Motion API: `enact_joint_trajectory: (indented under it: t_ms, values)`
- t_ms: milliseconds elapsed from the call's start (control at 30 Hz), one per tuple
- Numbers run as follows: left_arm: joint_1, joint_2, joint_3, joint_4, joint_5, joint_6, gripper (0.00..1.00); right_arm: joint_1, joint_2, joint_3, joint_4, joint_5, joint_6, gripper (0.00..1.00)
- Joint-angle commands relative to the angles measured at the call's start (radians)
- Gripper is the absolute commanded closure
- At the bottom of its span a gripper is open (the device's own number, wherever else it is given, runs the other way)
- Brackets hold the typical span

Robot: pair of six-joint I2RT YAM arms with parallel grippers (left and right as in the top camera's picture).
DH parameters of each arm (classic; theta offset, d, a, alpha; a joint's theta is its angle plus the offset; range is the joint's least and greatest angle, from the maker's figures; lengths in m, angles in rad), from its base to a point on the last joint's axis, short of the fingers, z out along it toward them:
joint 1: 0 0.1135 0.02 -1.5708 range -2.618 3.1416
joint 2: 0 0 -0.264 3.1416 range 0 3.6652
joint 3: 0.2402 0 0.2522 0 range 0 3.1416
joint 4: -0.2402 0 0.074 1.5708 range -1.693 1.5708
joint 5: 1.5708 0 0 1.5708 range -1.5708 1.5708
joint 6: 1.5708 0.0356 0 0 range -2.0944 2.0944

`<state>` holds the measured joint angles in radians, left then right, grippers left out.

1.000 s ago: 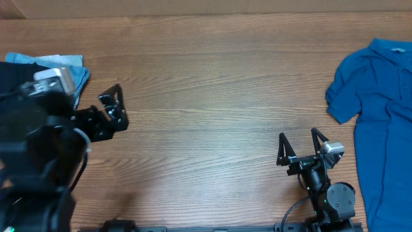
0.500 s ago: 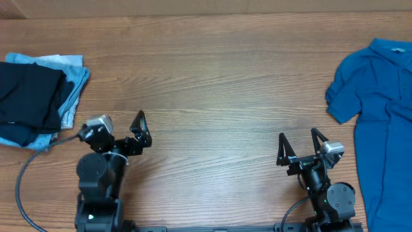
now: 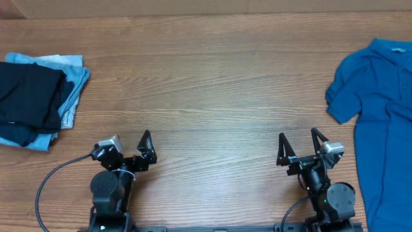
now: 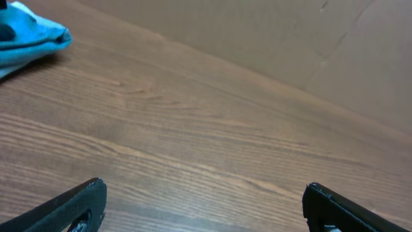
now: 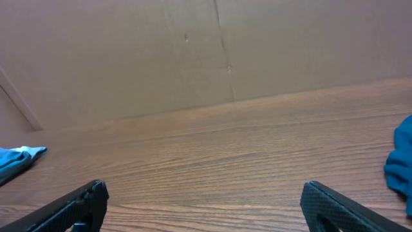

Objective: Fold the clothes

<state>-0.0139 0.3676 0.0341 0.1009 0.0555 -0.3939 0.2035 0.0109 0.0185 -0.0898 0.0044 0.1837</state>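
A folded black garment (image 3: pixel 29 96) lies on a folded light blue one (image 3: pixel 71 90) at the table's far left. An unfolded bright blue shirt (image 3: pixel 380 116) is spread at the right edge. My left gripper (image 3: pixel 143 149) stands open near the front edge, left of centre, well away from the stack. My right gripper (image 3: pixel 299 143) stands open near the front right, just left of the blue shirt. In the left wrist view the gripper (image 4: pixel 204 190) holds nothing, and the light blue cloth (image 4: pixel 32 35) shows at top left. The right wrist view shows an empty gripper (image 5: pixel 204 188) and the shirt's edge (image 5: pixel 402 158).
The wooden table (image 3: pixel 212 90) runs between the two piles. A brown wall (image 5: pixel 193 51) closes the far side. A black cable (image 3: pixel 48 187) loops left of the left arm's base.
My left arm has drawn back from beside the folded stack toward the front edge, its gripper open throughout. The right arm and both piles have not moved.
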Motion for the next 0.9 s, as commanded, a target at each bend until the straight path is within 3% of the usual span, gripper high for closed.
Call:
enact_joint_trajectory:
  t_ms: [0,267,567,867]
  values:
    - [-0.007,-0.039,-0.029,-0.017,-0.014,-0.005,0.0,-0.004,-0.008,-0.011,0.006,0.001,0.003,0.0]
    - [-0.005,-0.185,-0.029,-0.174,-0.015,0.111,0.0,-0.004,-0.008,-0.011,0.006,0.001,0.003,0.0]
    - [-0.006,-0.366,-0.029,-0.174,-0.023,0.333,0.0,-0.004,-0.008,-0.011,0.006,0.001,0.003,0.0]
    - [-0.006,-0.363,-0.029,-0.178,-0.037,0.354,0.0,-0.004,-0.008,-0.011,0.006,0.001,0.003,0.0]
